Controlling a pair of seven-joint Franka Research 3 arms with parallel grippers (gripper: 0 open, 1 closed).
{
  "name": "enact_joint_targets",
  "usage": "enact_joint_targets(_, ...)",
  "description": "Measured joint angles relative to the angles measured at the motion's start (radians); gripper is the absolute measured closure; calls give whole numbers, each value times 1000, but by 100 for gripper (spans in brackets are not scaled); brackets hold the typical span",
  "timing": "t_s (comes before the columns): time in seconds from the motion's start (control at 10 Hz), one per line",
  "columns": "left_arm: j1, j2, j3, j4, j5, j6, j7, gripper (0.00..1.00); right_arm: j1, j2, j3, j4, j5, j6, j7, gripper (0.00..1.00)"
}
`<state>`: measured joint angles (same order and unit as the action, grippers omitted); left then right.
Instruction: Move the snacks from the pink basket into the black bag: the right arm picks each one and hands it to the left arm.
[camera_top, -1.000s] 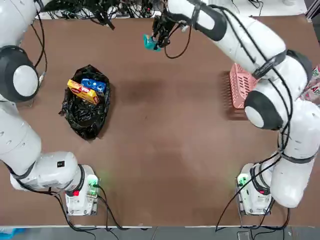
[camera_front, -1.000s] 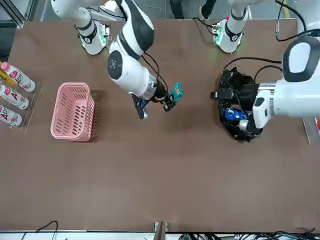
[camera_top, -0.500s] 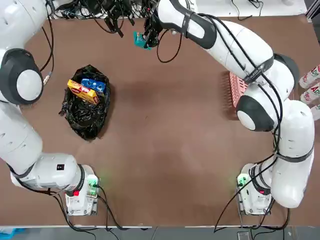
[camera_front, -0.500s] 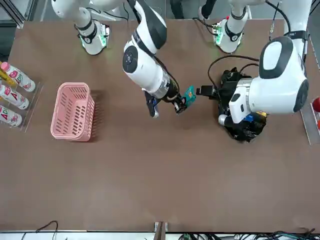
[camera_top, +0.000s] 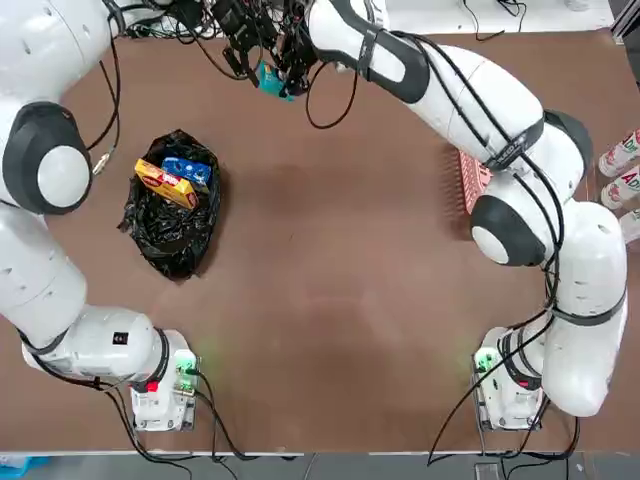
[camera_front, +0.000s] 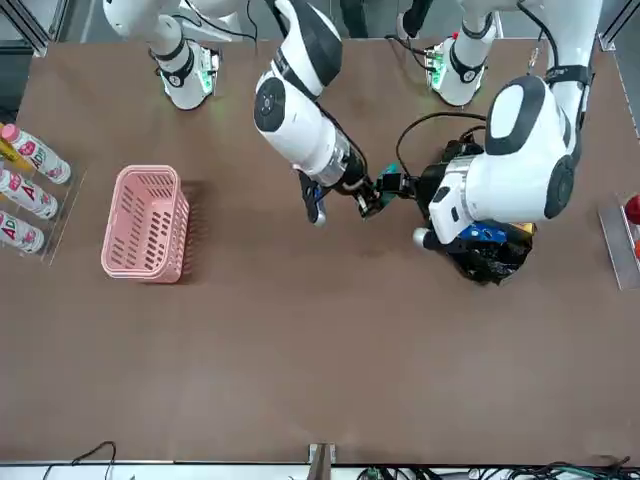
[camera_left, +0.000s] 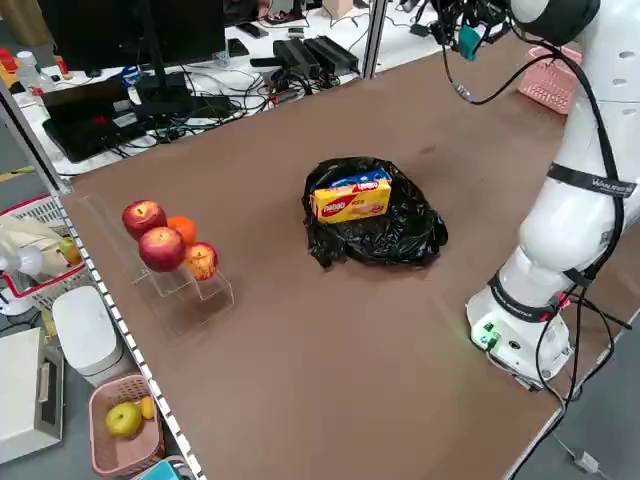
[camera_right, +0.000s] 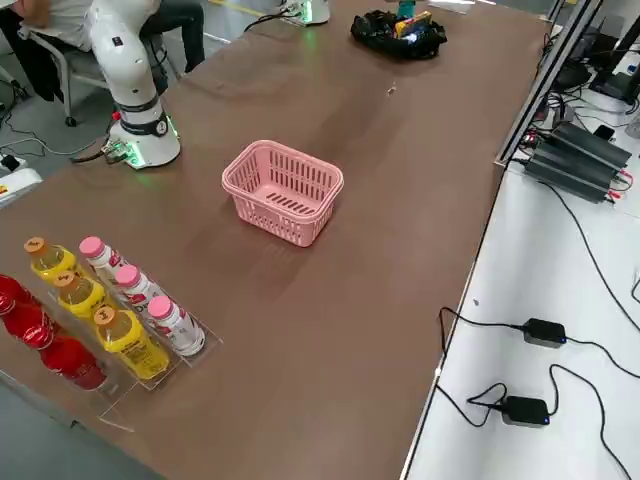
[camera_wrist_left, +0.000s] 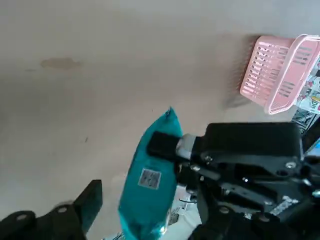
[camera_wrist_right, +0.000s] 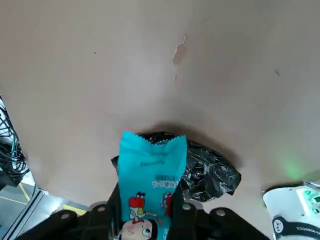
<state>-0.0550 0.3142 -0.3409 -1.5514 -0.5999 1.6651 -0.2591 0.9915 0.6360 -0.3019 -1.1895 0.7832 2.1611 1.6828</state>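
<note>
Moved: the right tool has carried the teal packet farther from the pink basket, and the left tool has come up beside it.
Right tool: pinching the teal packet, held off the table.
Left tool: spread, fingers either side of the packet's free end.
Snacks: one flat glossy packet and two small boxes; the blue box and the yellow box lie in the wrinkled black bag.
Basket: slotted plastic, largely hidden under the right arm from overhead.

Table centre open between black bag, pink basket.
</note>
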Motion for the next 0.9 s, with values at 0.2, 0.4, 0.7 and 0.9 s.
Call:
enact_joint_targets(0.2,3,0,2,-2,8,-1,-1,19,0,0,0,0,0,0,0,59)
enact_joint_targets(0.4,3,0,1,-12,11,-4,-1,21,0,0,0,0,0,0,1,59)
enact_joint_targets(0.7,2,-8,-2,-19,11,-31,-1,28,0,0,0,1,0,1,1,59)
enact_joint_targets(0.9,2,-17,-2,-21,11,-38,-1,51,0,0,0,1,0,1,1,59)
